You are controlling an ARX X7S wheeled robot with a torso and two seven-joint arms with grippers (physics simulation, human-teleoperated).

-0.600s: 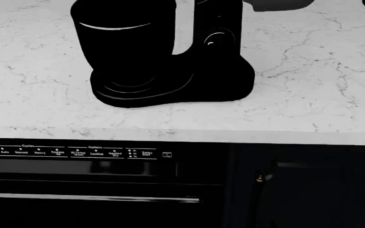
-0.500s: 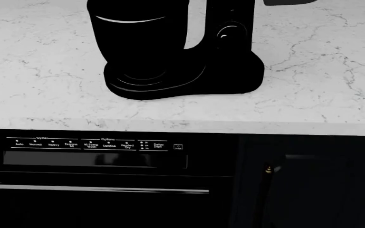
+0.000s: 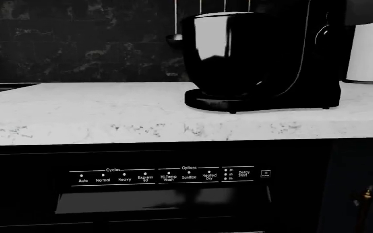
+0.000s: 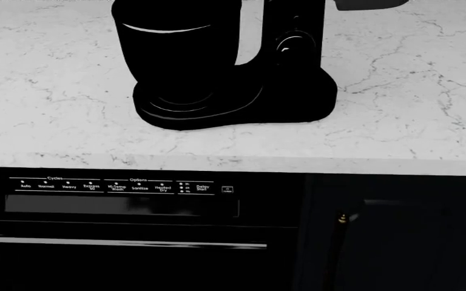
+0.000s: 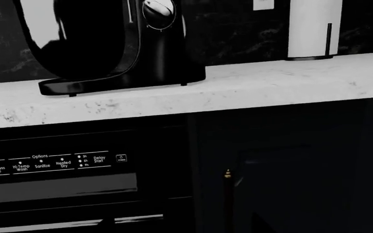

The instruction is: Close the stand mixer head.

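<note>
Marble counter (image 4: 427,121): white with grey veining, runs the full width in all 3 views, dark backsplash behind it.

Dishwasher (image 4: 136,236): black, built in below the counter edge. Control strip reads, under "Cycles": Auto, Normal, Heavy, Express 60. Under "Options": Hi-Temp Wash, Sanitize, Heated Dry. Then 3h / 6h / 9h beside Delay Start, and a small square power button whose caption is too small to read. No brand mark legible. A pale bar handle (image 4: 128,244) runs across the door.

Dark cabinet door (image 4: 395,236) just beside the dishwasher, with a small brass-coloured knob (image 4: 341,217).

Stand mixer (image 4: 233,103): glossy black, standing on the counter above the dishwasher. Black cylindrical bowl (image 4: 176,48) sits on the base; the column behind it carries a round knob (image 4: 288,43).

Stand mixer head (image 4: 366,3): only a sliver of matte grey shows at the top edge of the head view, off to the column's side and not over the bowl. Mostly cropped; its tilt can't be read.

White upright cylinder (image 5: 313,29) on a dark base, on the counter well apart from the mixer.

My grippers: the right's two dark fingertips show at the bottom edge of the right wrist view, spread apart; the left doesn't show in any view, so I cannot tell whether it is spread or pressed together.
</note>
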